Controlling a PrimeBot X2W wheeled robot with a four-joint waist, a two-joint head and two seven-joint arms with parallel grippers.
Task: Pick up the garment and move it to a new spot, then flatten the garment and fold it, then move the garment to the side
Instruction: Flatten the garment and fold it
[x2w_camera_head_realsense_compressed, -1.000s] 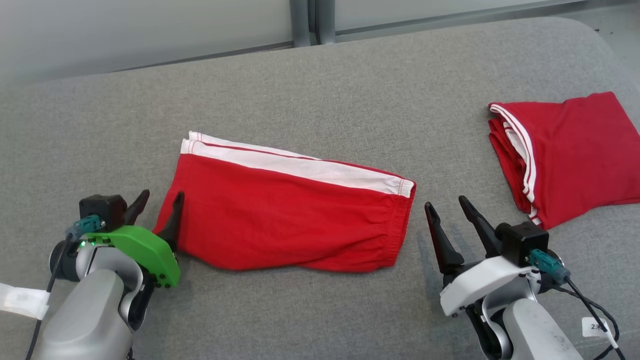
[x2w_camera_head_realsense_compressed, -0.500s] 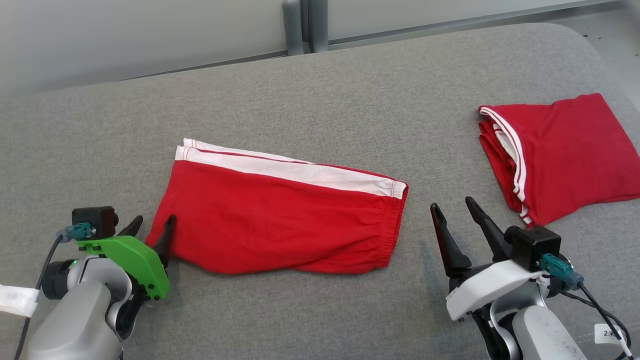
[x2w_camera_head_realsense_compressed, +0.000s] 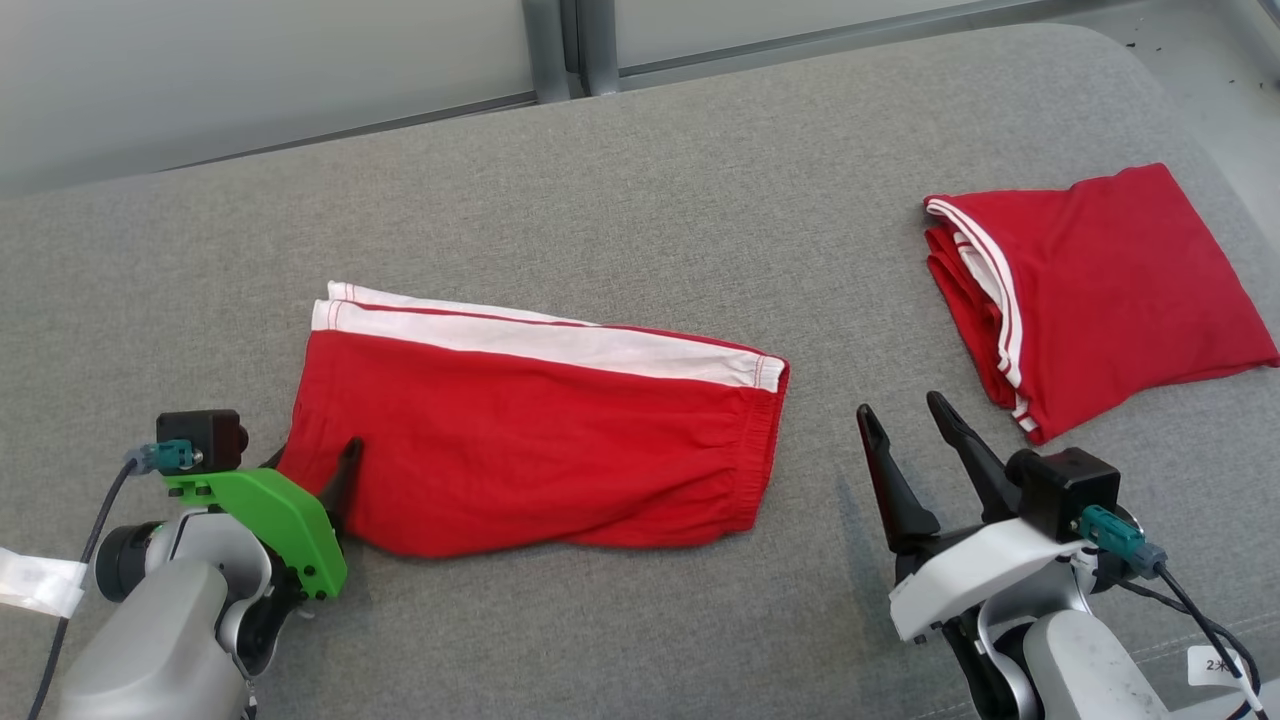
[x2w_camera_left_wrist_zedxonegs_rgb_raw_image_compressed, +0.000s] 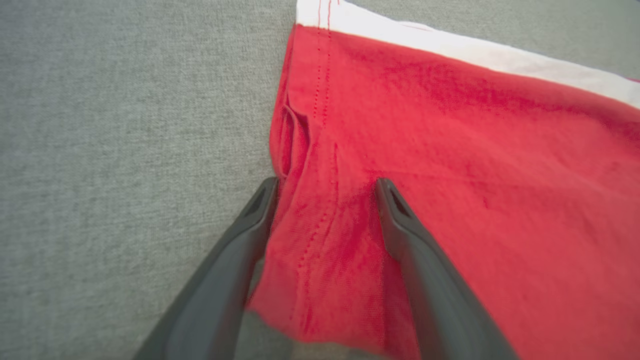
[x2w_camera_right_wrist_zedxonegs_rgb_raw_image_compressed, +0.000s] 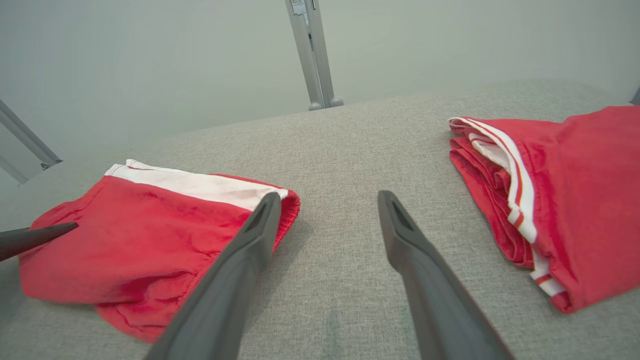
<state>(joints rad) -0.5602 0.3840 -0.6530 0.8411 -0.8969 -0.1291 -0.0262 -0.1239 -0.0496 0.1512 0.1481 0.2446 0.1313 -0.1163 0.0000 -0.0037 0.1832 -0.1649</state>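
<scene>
The garment (x2w_camera_head_realsense_compressed: 530, 440) is a pair of red shorts with a white side stripe, lying flat and folded lengthwise on the grey cushion (x2w_camera_head_realsense_compressed: 640, 180). My left gripper (x2w_camera_head_realsense_compressed: 312, 455) is open and straddles the garment's near-left corner. In the left wrist view one finger (x2w_camera_left_wrist_zedxonegs_rgb_raw_image_compressed: 400, 220) rests on the red fabric (x2w_camera_left_wrist_zedxonegs_rgb_raw_image_compressed: 475, 175) and the other stands at its edge, with a loose fold between them at my left gripper (x2w_camera_left_wrist_zedxonegs_rgb_raw_image_compressed: 325, 182). My right gripper (x2w_camera_head_realsense_compressed: 900, 405) is open over bare cushion, just right of the elastic waistband. In the right wrist view my right gripper (x2w_camera_right_wrist_zedxonegs_rgb_raw_image_compressed: 328, 195) holds nothing beside the garment (x2w_camera_right_wrist_zedxonegs_rgb_raw_image_compressed: 140, 240).
A second red garment (x2w_camera_head_realsense_compressed: 1100, 290), folded with white-striped edges, lies at the cushion's right end (x2w_camera_right_wrist_zedxonegs_rgb_raw_image_compressed: 575, 200). A pale wall and a metal post (x2w_camera_head_realsense_compressed: 560, 45) stand behind the cushion. Bare cushion lies between the two garments and in front of them.
The head camera has shifted, so the whole picture has moved. My left gripper has slid further over the garment's corner, one finger now on the fabric. The right gripper keeps its pose.
</scene>
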